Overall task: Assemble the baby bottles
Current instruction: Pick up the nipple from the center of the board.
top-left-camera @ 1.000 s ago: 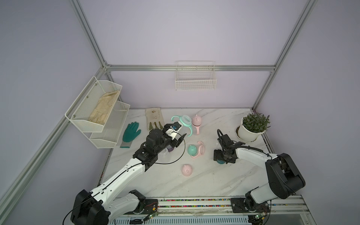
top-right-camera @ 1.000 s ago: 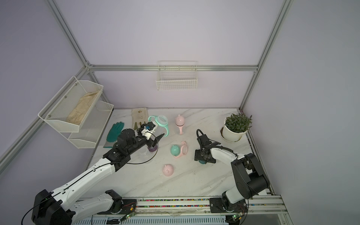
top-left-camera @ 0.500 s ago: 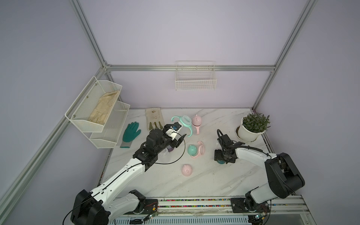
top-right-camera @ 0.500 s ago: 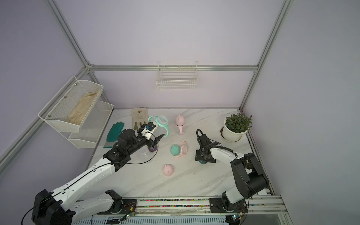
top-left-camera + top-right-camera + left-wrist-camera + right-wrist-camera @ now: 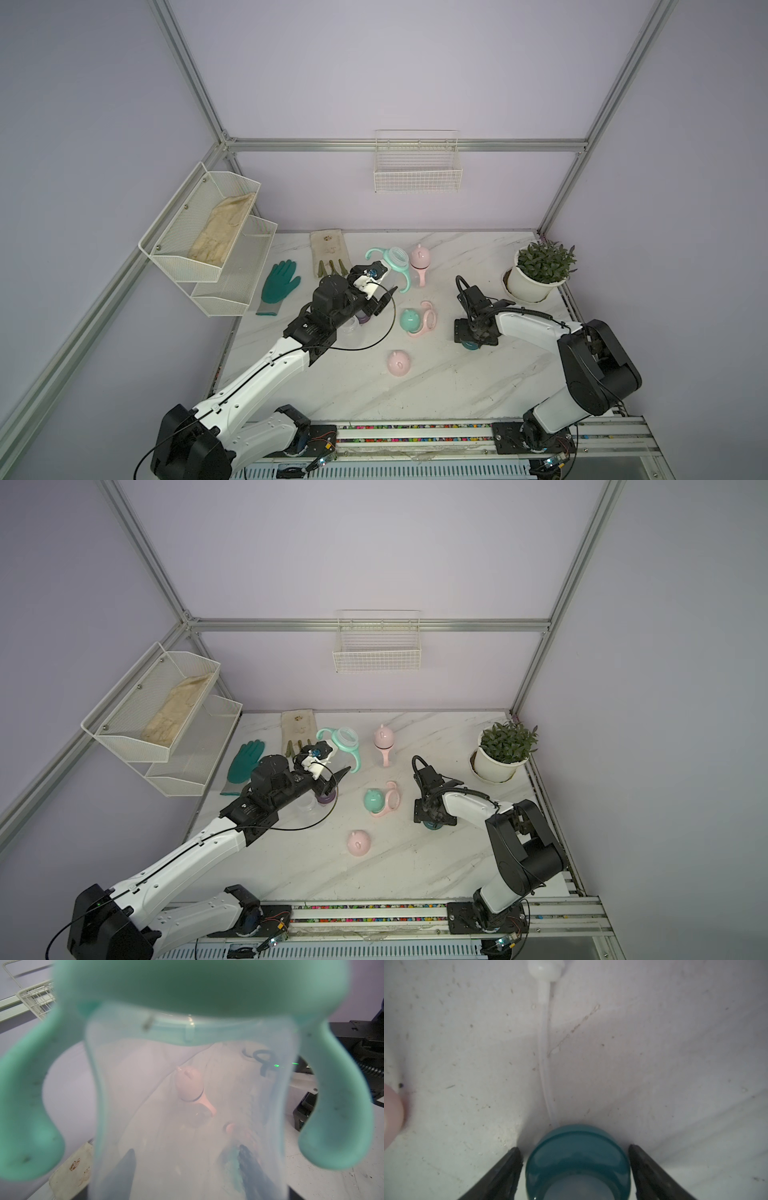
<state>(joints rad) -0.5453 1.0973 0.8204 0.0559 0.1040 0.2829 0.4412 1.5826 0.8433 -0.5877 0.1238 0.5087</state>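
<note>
left hand: closed on the lower body of the mint bottle; both fingers show dark through its clear wall.
mint bottle: clear body with a mint two-handled ring at the open mouth, held tilted at the back left of the parts.
purple-collared bottle: clear, on the surface under the left arm, partly hidden by it.
pink bottle: capped and upright, just beside the mint bottle, toward the back wall.
right hand: spread wide and pointing down, one finger at each side of the teal collar; a sliver of surface shows between one finger and the collar.
teal collar: stands on the surface, a pale nipple at its centre.
tube: thin and pale with a rounded white end, lying on the surface beyond the collar.
mint cap: eared dome resting against the pink handle ring, between the two hands.
pink cap: eared dome, alone, nearer the front edge.
plant pot: back right corner, behind the right hand.
teal glove, beige glove: flat on the surface, back left.
</note>
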